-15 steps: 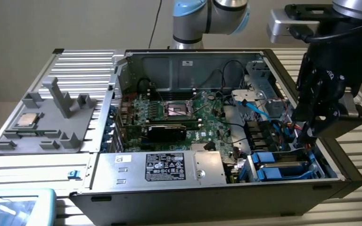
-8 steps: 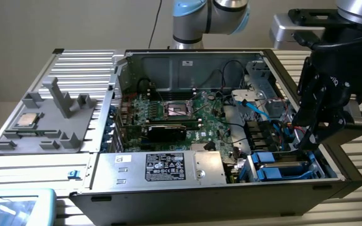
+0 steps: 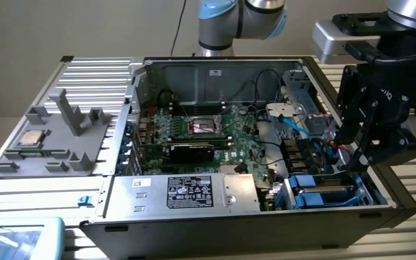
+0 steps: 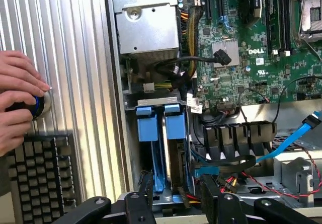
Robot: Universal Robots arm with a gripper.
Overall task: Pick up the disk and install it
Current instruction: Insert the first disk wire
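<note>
2 blue disk carriers are seated side by side in the computer case, with the gripper held above them, jaws spread wide and empty.

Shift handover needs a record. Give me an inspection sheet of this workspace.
surface: ribbed metal table carrying the open computer case.
job's things: two blue disk carriers sit side by side in the drive bay.
clutter: grey fixture holding a CPU chip; keyboard.
grippers: gripper low over the carriers.
cables: blue SATA cable, red wires, black leads across the motherboard.
surroundings: a person's hands on a blue-ringed knob beside the keyboard.
</note>
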